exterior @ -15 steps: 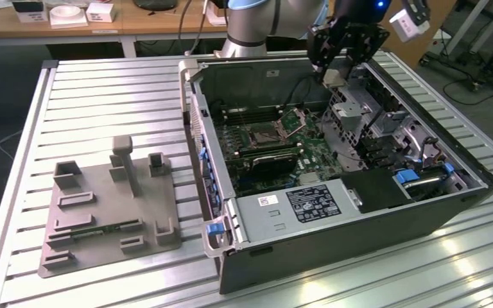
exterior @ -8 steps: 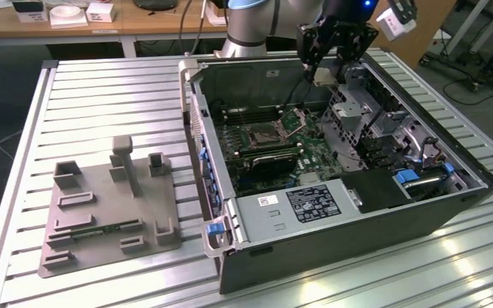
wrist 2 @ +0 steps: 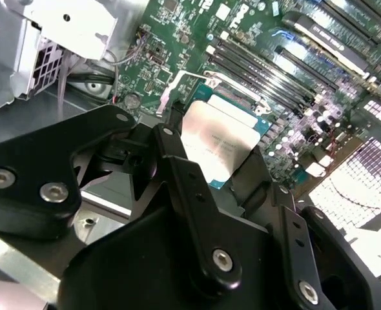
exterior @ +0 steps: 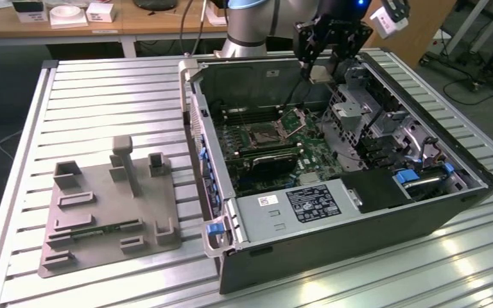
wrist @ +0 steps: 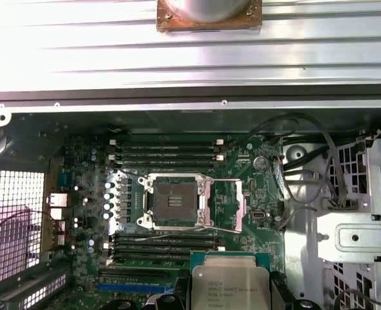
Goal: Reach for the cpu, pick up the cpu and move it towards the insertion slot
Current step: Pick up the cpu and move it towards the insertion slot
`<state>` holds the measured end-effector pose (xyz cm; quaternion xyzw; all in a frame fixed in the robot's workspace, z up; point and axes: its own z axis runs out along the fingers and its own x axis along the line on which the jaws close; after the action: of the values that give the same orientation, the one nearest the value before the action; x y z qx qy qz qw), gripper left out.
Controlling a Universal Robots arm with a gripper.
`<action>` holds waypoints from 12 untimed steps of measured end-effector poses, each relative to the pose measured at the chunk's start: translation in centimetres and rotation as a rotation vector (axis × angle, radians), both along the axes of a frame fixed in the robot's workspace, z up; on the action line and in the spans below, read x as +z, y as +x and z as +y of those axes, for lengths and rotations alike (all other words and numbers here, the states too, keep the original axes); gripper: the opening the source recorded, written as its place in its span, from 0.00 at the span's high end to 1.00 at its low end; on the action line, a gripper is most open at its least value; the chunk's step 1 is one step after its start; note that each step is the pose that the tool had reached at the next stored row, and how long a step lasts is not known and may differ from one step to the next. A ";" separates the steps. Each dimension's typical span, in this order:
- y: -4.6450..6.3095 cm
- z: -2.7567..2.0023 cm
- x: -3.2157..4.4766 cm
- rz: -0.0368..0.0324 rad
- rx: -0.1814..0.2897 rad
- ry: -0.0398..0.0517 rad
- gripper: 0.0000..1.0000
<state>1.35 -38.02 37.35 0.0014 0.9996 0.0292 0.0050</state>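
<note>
Slatted metal table [exterior: 101,96] carries an open computer case [exterior: 452,167] — above its far edge the gripper [exterior: 322,67] clamps the cpu [wrist: 229,289], the socket [wrist: 175,201] bare below.

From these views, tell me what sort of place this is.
Probably a robotics lab or test bench for PC assembly. An opened computer case lies on a slatted metal table, the gripper holds the cpu above the motherboard, and a cluttered desk stands behind.

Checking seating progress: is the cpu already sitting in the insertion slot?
No: in the first wrist view the insertion slot is empty, with the cpu apart from it.
</note>
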 end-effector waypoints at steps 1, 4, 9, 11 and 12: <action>0.0 0.10 -0.04 0.0000 0.000 0.0000 0.45; 0.0 0.41 -0.16 0.0000 0.000 0.0000 0.45; 0.0 1.09 -0.35 0.0000 0.000 -0.0001 0.45; 0.0 1.40 -0.42 0.0000 0.000 0.0000 0.45; 0.0 1.59 -0.45 0.0000 0.000 0.0000 0.45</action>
<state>1.34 -36.43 36.90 0.0014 0.9996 0.0291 0.0050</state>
